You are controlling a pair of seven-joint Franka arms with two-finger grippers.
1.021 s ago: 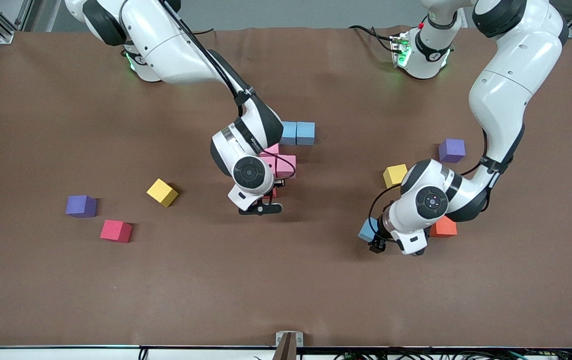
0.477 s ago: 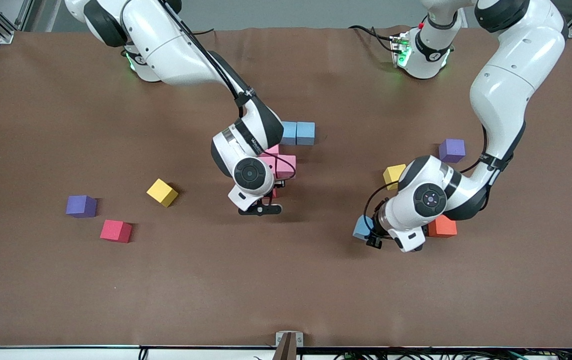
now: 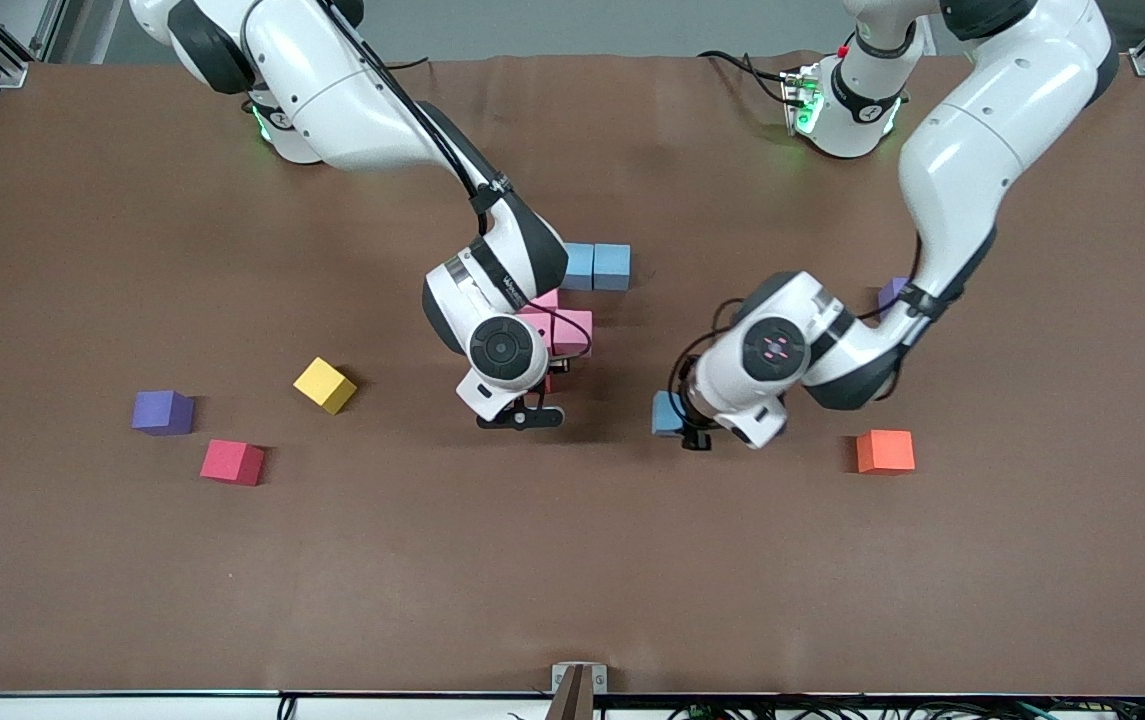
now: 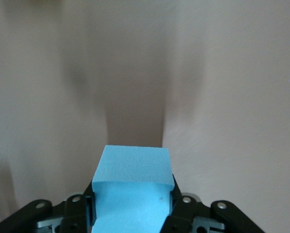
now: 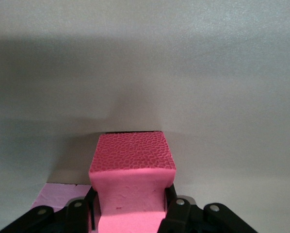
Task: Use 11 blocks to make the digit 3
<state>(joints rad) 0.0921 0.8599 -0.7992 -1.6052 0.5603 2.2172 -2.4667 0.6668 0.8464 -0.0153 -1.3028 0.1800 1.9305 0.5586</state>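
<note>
Evidently the left tool [image 3: 690,432] has closed on a blue block [image 3: 669,412] and carried it from beside the orange block [image 3: 885,451] toward the figure at about ten o'clock, while the right tool [image 3: 522,415] stays clamped on a pink block [image 5: 131,167] at the cluster.

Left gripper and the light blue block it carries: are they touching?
Touching. In the left wrist view the light blue block sits clamped between the left gripper's fingers, both sides pressed against it, with no gap.

Bare table [image 3: 572,560] nearer the camera
</note>
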